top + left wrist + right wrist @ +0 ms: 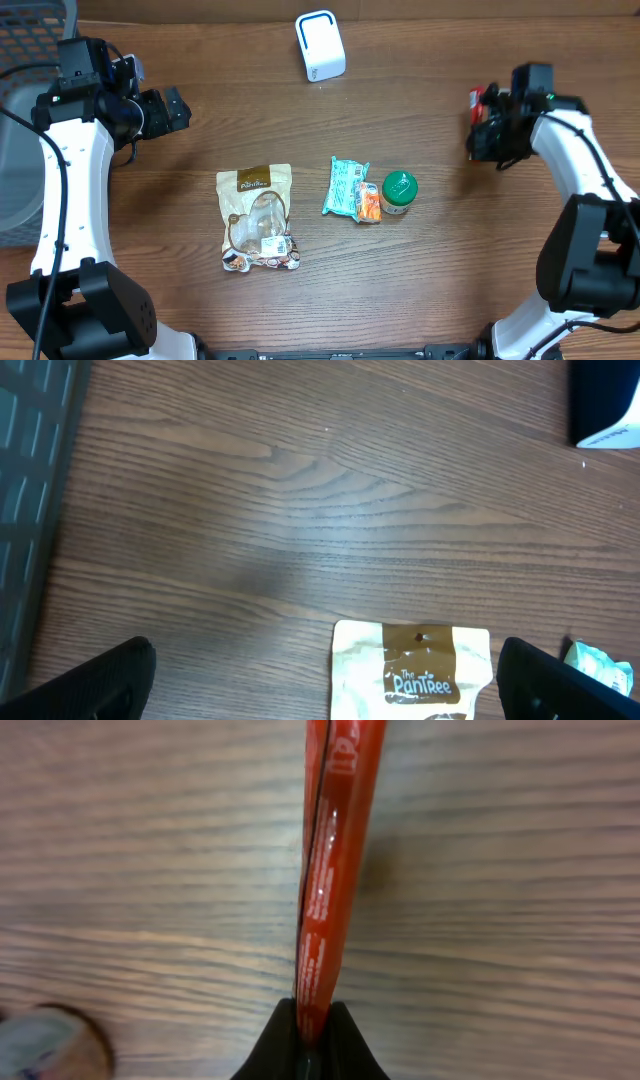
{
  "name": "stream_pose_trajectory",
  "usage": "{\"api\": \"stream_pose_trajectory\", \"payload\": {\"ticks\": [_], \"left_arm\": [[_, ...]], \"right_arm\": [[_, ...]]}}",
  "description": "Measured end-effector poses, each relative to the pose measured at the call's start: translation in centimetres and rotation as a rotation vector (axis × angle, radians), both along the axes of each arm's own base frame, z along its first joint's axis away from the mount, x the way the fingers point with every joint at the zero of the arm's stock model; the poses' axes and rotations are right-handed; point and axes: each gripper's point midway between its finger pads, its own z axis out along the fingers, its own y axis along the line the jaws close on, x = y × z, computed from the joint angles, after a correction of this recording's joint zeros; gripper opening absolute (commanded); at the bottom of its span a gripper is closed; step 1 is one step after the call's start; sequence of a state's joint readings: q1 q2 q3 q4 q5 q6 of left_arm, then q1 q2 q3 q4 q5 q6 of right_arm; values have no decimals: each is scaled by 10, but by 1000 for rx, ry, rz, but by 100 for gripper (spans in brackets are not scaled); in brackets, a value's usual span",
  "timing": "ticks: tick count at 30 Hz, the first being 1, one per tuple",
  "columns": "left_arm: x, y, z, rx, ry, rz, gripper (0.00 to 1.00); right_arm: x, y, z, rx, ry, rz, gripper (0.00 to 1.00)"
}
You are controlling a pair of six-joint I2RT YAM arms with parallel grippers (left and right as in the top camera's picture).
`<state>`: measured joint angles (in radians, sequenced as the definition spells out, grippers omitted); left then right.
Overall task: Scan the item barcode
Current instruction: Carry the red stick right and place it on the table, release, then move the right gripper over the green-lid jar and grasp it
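- While the right gripper (312, 1038) pinches its near edge, the thin red glossy packet (330, 870) stands edge-on to my wrist camera, with the brown wood-grain table (520, 920) behind it.
- From overhead I see that packet at the right side of the table. It is well apart from the white rounded scanner box (320, 45) at the far edge.
- My right jaws are clamped tight on the packet.
- My left gripper (165, 110) hangs at the far left, jaws spread wide with nothing between them.
- Under its camera lies the top of a beige-and-brown snack pouch (258, 218) with a clear window.
- Mid-table, right of the pouch, lies a teal wrapped packet (345, 187). A small orange sachet (369, 205) touches it, and a green-lidded jar (399, 192) sits just beside that.
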<state>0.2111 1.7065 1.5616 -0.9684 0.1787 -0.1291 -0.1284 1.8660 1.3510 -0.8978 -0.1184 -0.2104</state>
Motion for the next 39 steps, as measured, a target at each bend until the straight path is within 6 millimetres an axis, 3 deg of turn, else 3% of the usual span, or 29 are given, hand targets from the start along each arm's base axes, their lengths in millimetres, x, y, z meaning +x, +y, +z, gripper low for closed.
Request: {"api": "stream_pose_trajectory", "payload": {"ticks": [4,9,10,12,13,14,21,24,27,34,39], "left_arm": [[0,0,0,0,0,0,100],[0,0,0,0,0,0,100],[0,0,0,0,0,0,100],[0,0,0,0,0,0,100],[0,0,0,0,0,0,100],[0,0,0,0,0,0,100],[0,0,0,0,0,0,100],[0,0,0,0,0,0,100],[0,0,0,0,0,0,100],[0,0,0,0,0,0,100],[0,0,0,0,0,0,100]], "right_arm": [[-7,0,-18,-7,10,13,7],[-9,-3,-21,-26,12,16,14],[-9,-3,-21,-28,12,15,27],[-9,-4,-21,-31,13,14,35],[-9,-4,-21,-34,12,22,51],[-9,-4,-21,-34,12,15,53],[-10,-6,-21,-36,20,-18,52],[-20,-4,-21,-30,70,-50,51],[-25,-1,-6,-20,123,-117,51],[-13,13,59,40,139,-353,62],[-26,42,63,102,216,-424,73]]}}
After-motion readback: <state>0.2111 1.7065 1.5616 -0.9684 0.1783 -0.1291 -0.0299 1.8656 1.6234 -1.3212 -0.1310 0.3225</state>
